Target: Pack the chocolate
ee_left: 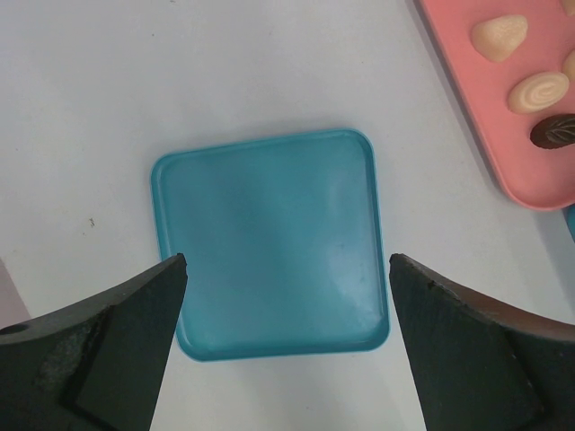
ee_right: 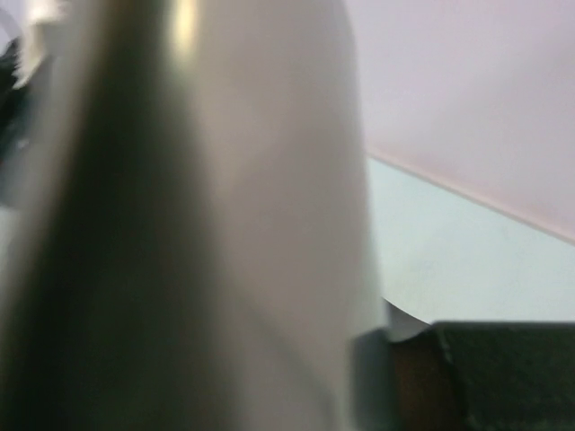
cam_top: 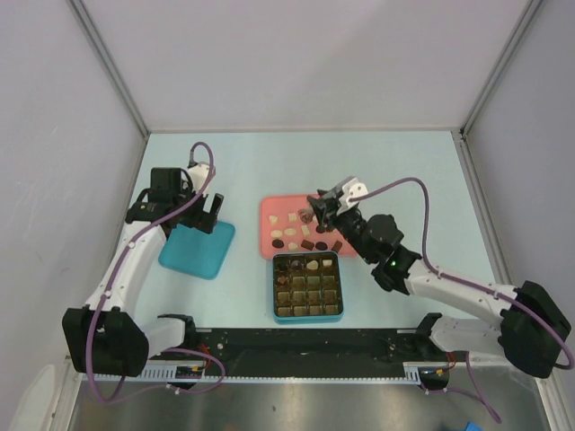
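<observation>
Several chocolates, cream (cam_top: 291, 217) and dark (cam_top: 307, 242), lie on the pink tray (cam_top: 269, 208). The teal box (cam_top: 307, 318) with grid compartments sits in front of it and holds two cream pieces (cam_top: 312, 265) and dark pieces (cam_top: 286, 264) in its far row. My right gripper (cam_top: 314, 212) hangs over the tray's right part, shut on a small brown chocolate (cam_top: 311, 215). Its wrist view is mostly a grey blur, with a dark brown patch (ee_right: 418, 386) low on the right. My left gripper (cam_top: 206, 218) (ee_left: 287, 260) stands open above the teal lid (ee_left: 269, 242), holding nothing.
The teal lid (cam_top: 198, 249) lies flat left of the pink tray (ee_left: 530, 171), whose corner shows two cream pieces (ee_left: 537, 90) and a dark one (ee_left: 552, 132). White walls close the table on the left, right and far sides. The arms' bases sit along the near edge.
</observation>
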`<state>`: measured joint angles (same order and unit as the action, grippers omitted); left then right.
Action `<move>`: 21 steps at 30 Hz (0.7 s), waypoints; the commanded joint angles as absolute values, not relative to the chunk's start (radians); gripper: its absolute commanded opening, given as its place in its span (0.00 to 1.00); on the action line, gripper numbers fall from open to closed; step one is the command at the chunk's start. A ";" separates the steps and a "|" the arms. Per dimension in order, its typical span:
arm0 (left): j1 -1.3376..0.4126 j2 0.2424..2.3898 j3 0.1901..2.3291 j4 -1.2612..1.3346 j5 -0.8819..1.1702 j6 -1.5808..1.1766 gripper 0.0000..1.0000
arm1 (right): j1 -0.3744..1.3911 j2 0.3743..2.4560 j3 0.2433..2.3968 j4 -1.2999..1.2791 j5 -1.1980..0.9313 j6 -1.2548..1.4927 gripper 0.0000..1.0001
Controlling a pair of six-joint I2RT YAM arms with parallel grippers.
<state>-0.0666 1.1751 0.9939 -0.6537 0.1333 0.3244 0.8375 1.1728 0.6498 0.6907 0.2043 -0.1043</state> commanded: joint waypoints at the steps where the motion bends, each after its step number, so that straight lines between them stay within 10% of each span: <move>1: -0.061 1.140 1.006 -0.641 0.138 0.333 1.00 | 0.975 1.089 0.612 0.557 0.277 -0.081 0.25; 21: -0.061 1.118 0.989 -0.649 0.144 0.324 1.00 | 1.198 1.072 0.561 0.465 0.339 -0.005 0.27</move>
<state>-0.0666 1.1503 0.9936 -0.6540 0.1375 0.3233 1.1812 1.0710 0.5682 0.4385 0.3225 -0.0223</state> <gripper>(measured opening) 0.996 0.340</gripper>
